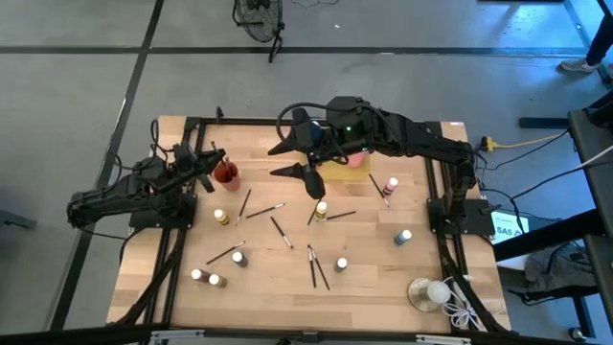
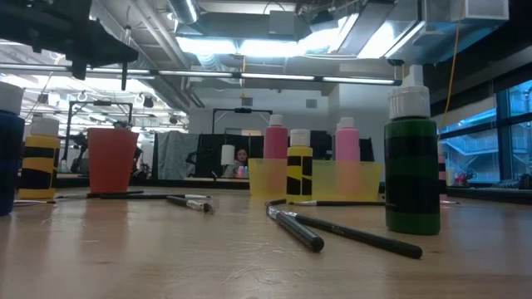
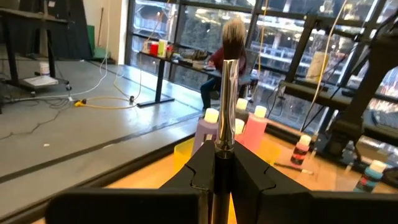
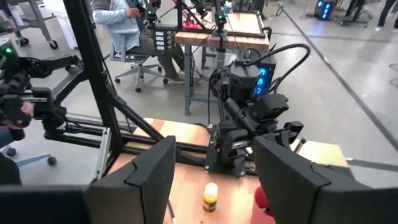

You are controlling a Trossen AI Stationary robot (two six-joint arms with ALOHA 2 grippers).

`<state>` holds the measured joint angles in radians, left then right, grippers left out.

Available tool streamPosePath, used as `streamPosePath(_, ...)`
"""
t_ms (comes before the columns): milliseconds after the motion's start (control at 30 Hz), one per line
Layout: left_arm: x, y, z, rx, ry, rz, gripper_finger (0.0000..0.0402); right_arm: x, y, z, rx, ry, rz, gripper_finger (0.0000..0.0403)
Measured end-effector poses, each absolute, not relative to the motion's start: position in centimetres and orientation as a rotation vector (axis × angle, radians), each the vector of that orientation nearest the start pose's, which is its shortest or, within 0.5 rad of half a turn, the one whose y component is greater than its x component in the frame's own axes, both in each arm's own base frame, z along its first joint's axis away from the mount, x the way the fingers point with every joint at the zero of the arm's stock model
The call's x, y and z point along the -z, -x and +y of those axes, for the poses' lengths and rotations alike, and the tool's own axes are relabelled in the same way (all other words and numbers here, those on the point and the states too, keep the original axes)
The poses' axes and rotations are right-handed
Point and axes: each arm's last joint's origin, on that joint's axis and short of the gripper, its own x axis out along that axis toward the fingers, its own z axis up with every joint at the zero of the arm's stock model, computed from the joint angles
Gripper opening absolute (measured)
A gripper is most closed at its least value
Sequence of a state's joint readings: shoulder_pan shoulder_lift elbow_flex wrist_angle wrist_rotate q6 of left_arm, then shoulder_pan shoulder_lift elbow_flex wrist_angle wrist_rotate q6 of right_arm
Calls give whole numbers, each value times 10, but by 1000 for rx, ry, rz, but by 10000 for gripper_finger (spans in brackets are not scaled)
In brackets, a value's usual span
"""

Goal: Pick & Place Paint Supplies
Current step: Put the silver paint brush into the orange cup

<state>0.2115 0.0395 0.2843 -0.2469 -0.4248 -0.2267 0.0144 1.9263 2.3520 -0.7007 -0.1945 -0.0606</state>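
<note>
Paintbrush with a dark handle, metal ferrule and pale bristle tuft (image 3: 227,93) stands clamped upright between the closed fingers of the left pincer (image 3: 222,174), bristles up. Left pincer (image 1: 213,160) sits at the desk's left side, just beside the red plastic cup (image 1: 226,173). Right pincer (image 1: 299,158) hangs over the back-middle of the pale wooden desk (image 1: 374,259) with its dark fingers (image 4: 152,168) spread apart and nothing between them; the high view puts it just beside the translucent yellow bin (image 1: 347,169) that holds pink white-capped bottles (image 2: 347,141). Below the right pincer stands a small yellow white-capped bottle (image 4: 211,198). Further out, loose dark-handled brushes (image 1: 316,268) lie scattered across the desk's middle, with small white-capped bottles (image 1: 238,258) standing among them. Low view: a green-and-black white-capped bottle (image 2: 411,166) stands nearest the camera, two brushes (image 2: 349,232) lying beside it. Clear round dish with white ball (image 1: 428,292) sits at the front right corner.
</note>
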Motion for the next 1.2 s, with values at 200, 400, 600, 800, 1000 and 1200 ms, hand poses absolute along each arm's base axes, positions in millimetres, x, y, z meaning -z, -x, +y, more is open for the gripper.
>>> streamPosePath(200, -231, -70, 27, -629, 192, -57, 21, -480, -402, 21, -239, 36, 275, 217)
streamPosePath(400, -227, -71, 24, -592, 190, -18, 21, -480, -402, 23, -243, 36, 275, 217)
streamPosePath(600, -228, -71, 21, -581, 192, -20, 21, -479, -402, 23, -243, 34, 279, 217)
streamPosePath(800, -228, -72, 17, -561, 183, -16, 21, -479, -402, 23, -243, 34, 279, 217)
streamPosePath(1000, -225, -71, 16, -615, 149, 11, 21, -479, -402, 23, -243, 33, 284, 218)
streamPosePath(1200, -214, -68, 17, -716, 187, 92, 21, -479, -402, 26, -253, 35, 287, 218)
